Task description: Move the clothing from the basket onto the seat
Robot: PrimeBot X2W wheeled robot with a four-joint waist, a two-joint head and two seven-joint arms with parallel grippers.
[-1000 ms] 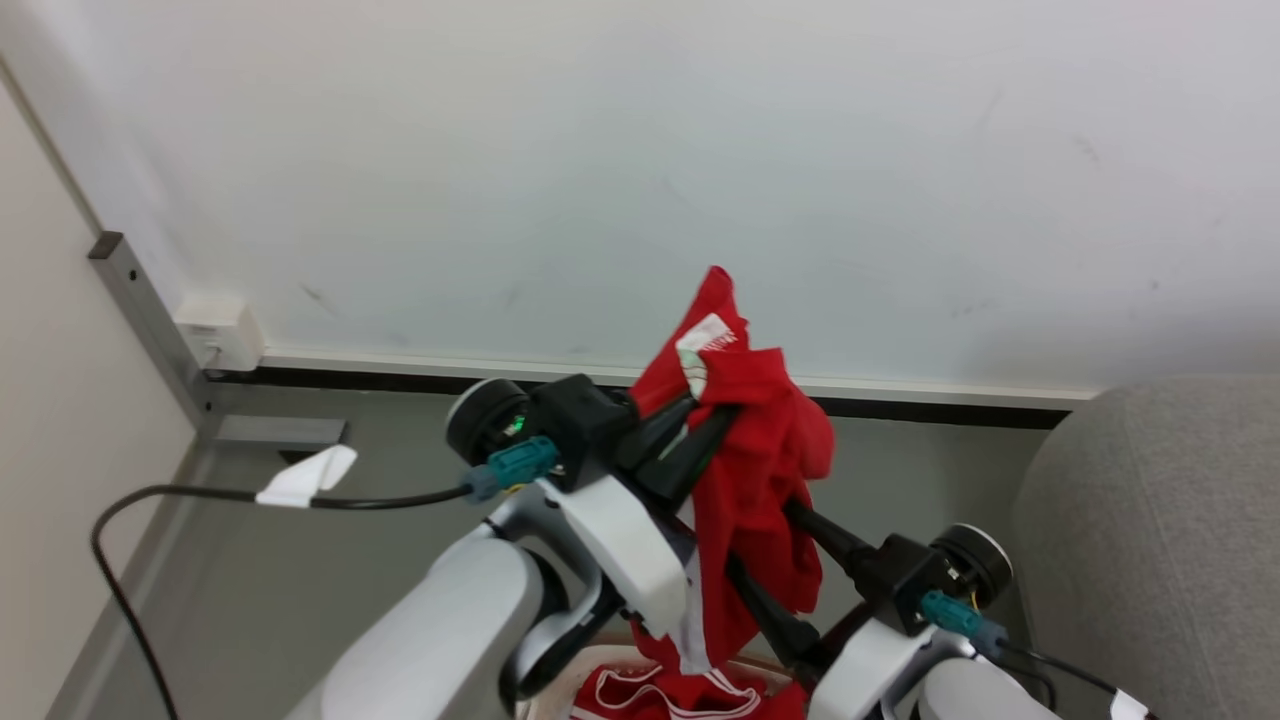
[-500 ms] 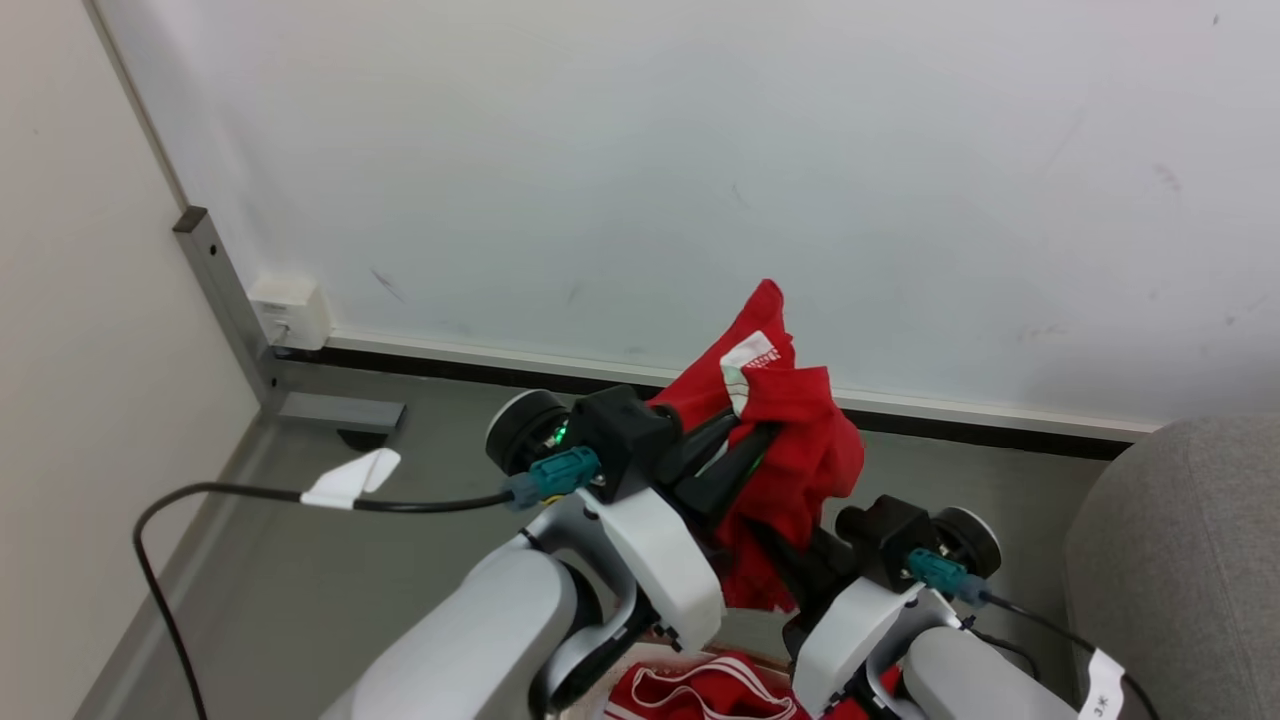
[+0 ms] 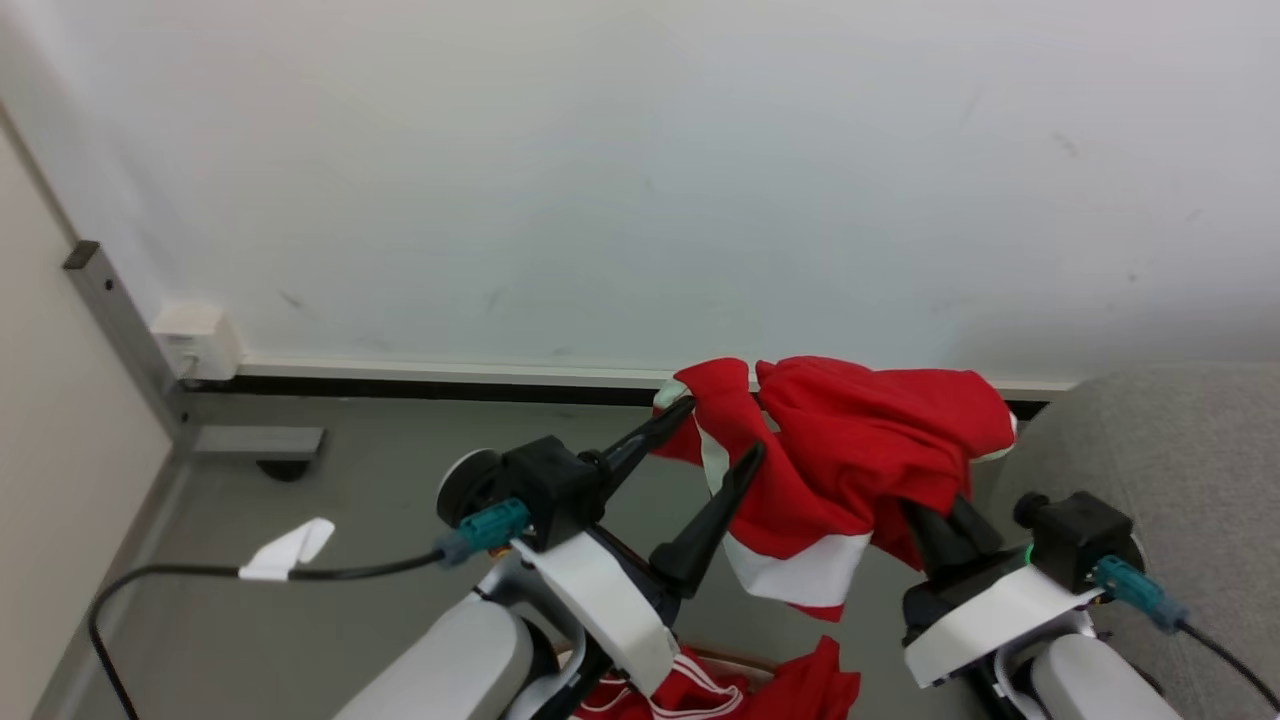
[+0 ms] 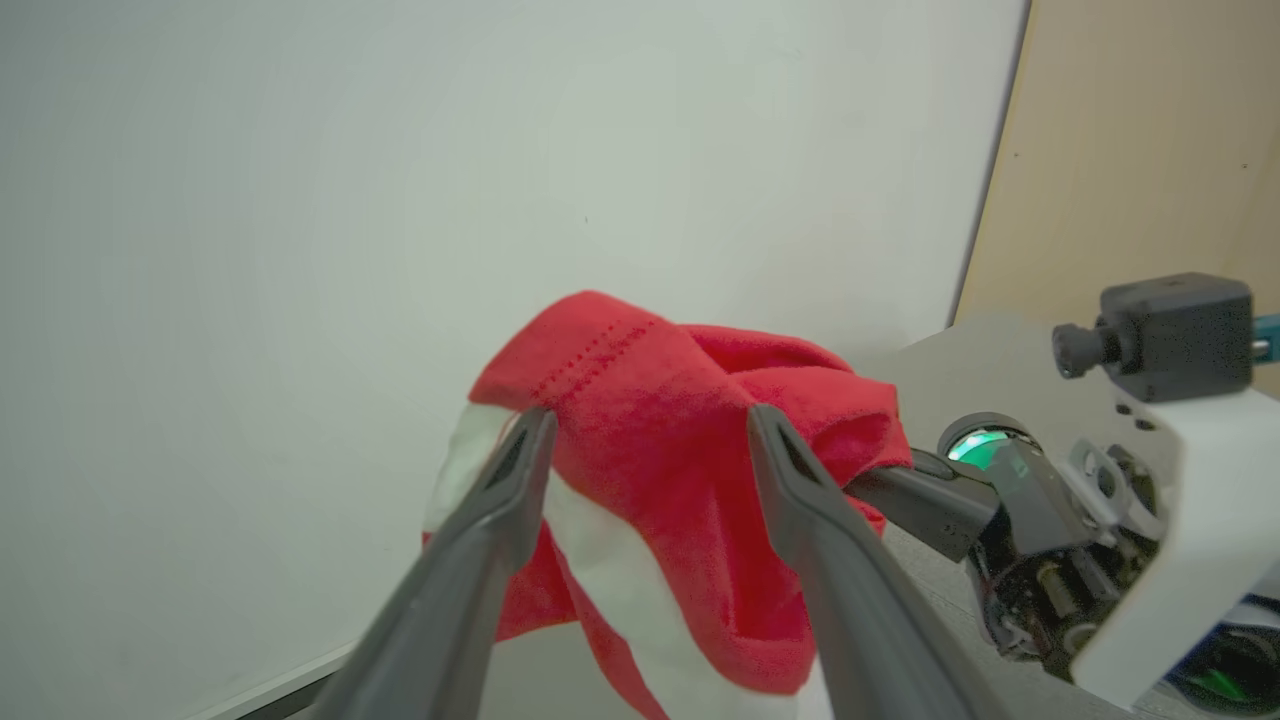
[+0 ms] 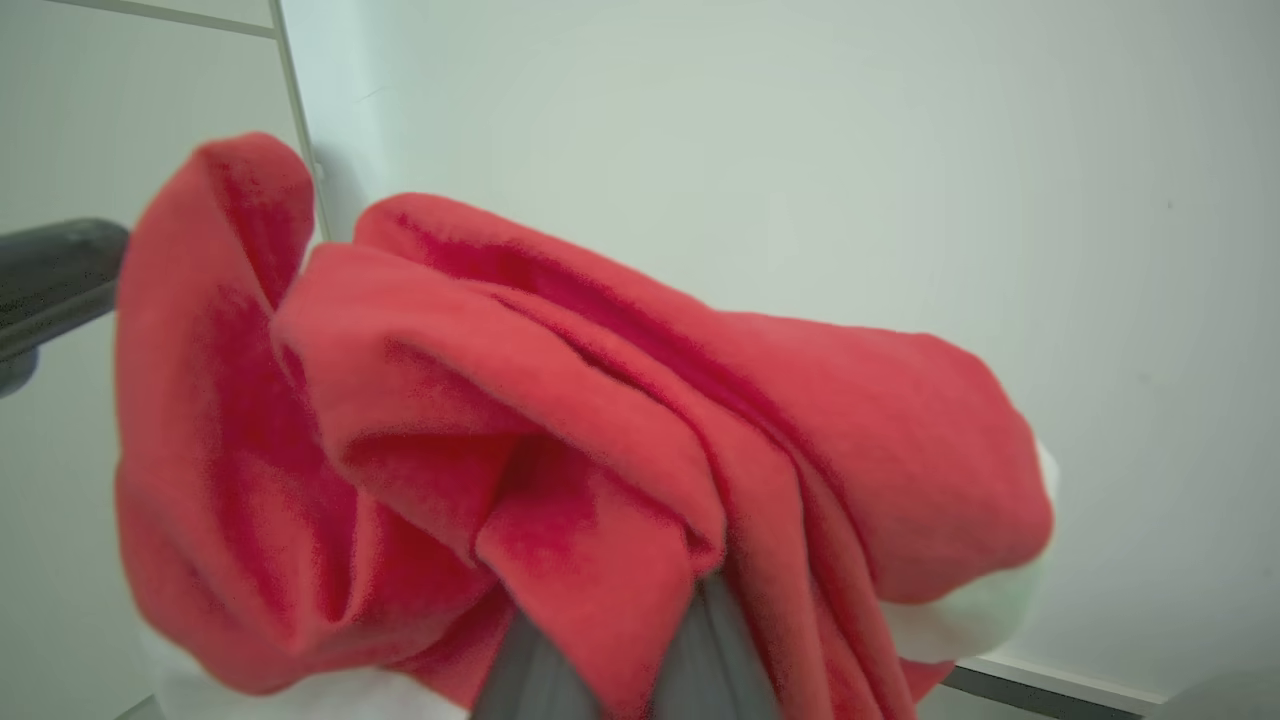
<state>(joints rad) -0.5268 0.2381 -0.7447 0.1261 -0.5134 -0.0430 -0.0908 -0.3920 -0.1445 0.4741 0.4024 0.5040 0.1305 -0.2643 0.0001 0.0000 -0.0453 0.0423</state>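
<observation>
Under clothing, right gripper tips hidden, apparently clamped on it; left gripper spread wide.

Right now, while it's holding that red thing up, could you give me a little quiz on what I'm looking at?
1. True or false: the left pincer is clamped shut on the red garment.
2. In the head view, what stands at the right edge? A) the grey seat B) a wooden table C) a fridge
3. Fill in: the garment hangs from the ___ pincer.
Key: 1 false, it is open; 2 A; 3 right: the right pincer is shut on it.
</observation>
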